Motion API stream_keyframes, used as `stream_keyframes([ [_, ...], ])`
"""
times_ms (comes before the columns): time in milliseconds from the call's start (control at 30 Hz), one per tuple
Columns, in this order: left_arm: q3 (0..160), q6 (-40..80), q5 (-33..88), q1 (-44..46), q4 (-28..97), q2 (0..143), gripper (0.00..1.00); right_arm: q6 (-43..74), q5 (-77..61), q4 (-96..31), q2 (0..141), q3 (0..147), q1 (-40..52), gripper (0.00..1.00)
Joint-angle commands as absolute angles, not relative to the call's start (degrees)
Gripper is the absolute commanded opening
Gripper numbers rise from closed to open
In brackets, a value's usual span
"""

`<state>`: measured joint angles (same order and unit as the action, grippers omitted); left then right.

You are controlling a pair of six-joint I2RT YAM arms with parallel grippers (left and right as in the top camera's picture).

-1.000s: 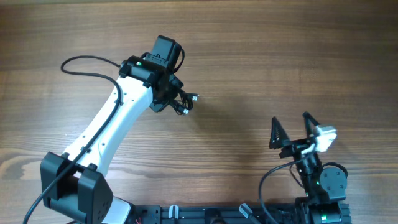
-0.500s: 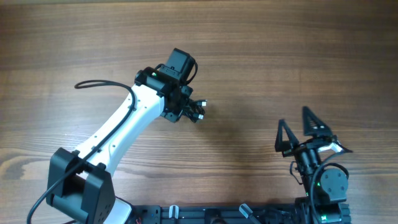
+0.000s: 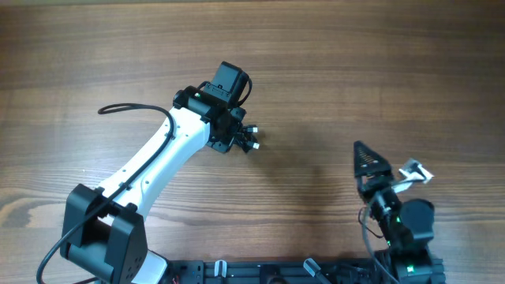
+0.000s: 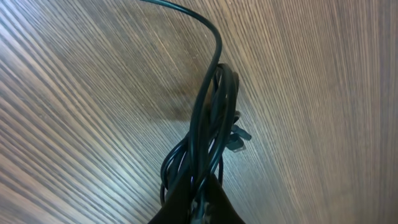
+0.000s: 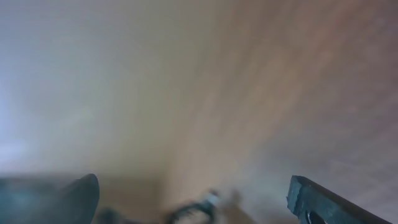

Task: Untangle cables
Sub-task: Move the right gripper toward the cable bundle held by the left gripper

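Pinching the bunched cables (image 4: 208,134) in our clenched left jaws, likely so they hang loose over the worktop (image 3: 339,63), we hold our right jaws wide and empty, well apart, ready to pull.

Wooden table (image 3: 355,63), grain running left to right. A thick black cord (image 3: 118,106) loops over its left half; whether the bunched cables (image 3: 250,143) near the centre touch it cannot be told.

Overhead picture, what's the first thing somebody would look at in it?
Probably the big white arm reaching from the lower left toward the middle of the wooden table, its left pincer shut on a bunch of thin black cables. Next, at the lower right, the right pincer gaping wide open, holding nothing.
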<state>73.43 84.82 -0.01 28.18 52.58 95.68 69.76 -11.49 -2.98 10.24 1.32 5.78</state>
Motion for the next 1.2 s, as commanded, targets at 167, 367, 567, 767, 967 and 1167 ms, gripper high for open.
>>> stream_keyframes([
  [167,73.1,89.9,10.9,28.2,48.8,96.1,0.04,61.0,-38.3,3.2,30.2,12.2,5.6,1.0],
  [367,73.1,101.8,18.0,28.2,48.6,96.1,0.04,69.3,-49.8,10.4,40.6,12.1,6.4,1.0],
  [567,73.1,105.3,22.3,28.2,48.4,96.1,0.04,71.9,-47.7,13.0,49.1,12.0,11.5,0.95],
  [767,73.1,105.3,23.3,28.2,48.8,96.1,0.04,78.1,-36.3,19.3,56.4,12.0,20.6,0.79],
  [967,73.1,100.7,27.9,28.2,49.6,96.1,0.04,85.9,-23.5,27.5,65.0,12.0,26.3,0.68],
  [1167,73.1,100.3,32.3,28.4,52.3,96.1,0.04,90.2,-19.9,33.2,71.4,12.0,26.4,0.52],
])
